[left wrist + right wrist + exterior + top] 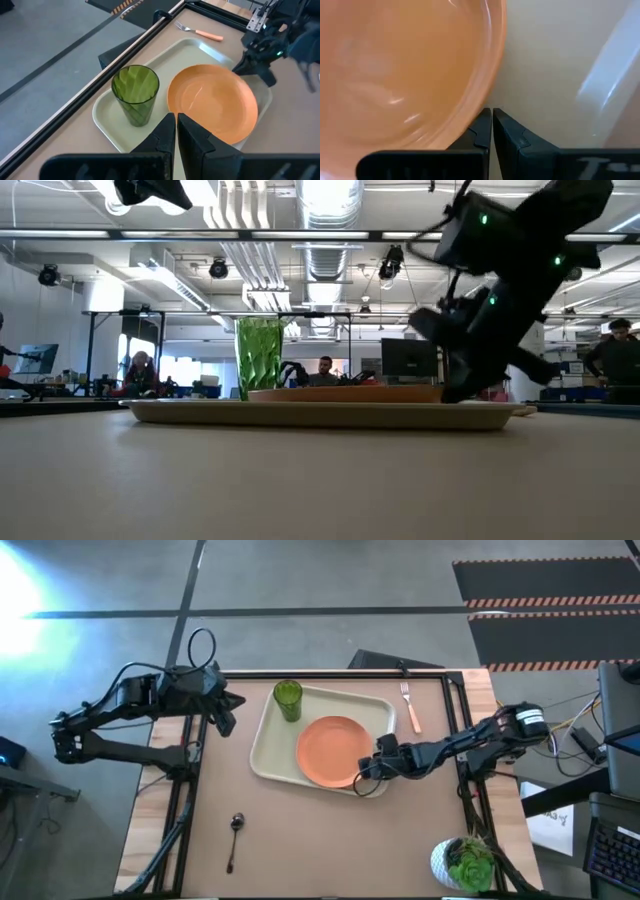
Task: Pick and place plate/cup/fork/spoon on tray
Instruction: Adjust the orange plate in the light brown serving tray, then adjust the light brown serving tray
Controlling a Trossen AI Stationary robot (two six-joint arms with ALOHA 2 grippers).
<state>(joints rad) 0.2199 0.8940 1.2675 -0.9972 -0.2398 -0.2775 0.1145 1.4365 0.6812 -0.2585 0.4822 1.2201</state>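
Two dark, angular grippers show in the high view, both with fingers pressed together and holding nothing. The right gripper (372,772) sits low at the right edge of the plate (333,750), its closed fingertips meeting right beside the plate's raised rim in its wrist view; whether they touch the rim cannot be told. The left gripper (226,722) hovers left of centre in the frame, just off the tray's left edge.

The tray (268,745) is a cream, matte rectangle with rounded corners and a shallow raised rim, lying at the centre of the frame on the flat tan table (320,840). The plate is a round, smooth orange disc with a faint sheen and a gently upturned lip, resting in the right half of the tray. The cup (288,699) is a translucent green tumbler, cylindrical with faceted sides, standing upright in the tray's upper left corner, apart from the plate.

The fork (409,706) lies on the table just right of the tray's upper right corner, silver tines pointing toward the top of the frame, orange-pink handle below. The spoon (235,837), dark and metallic with a small oval bowl and thin handle, lies on the table in the lower left of the frame, well apart from the tray. A white pot with a leafy green plant (462,862) stands at the lower right.
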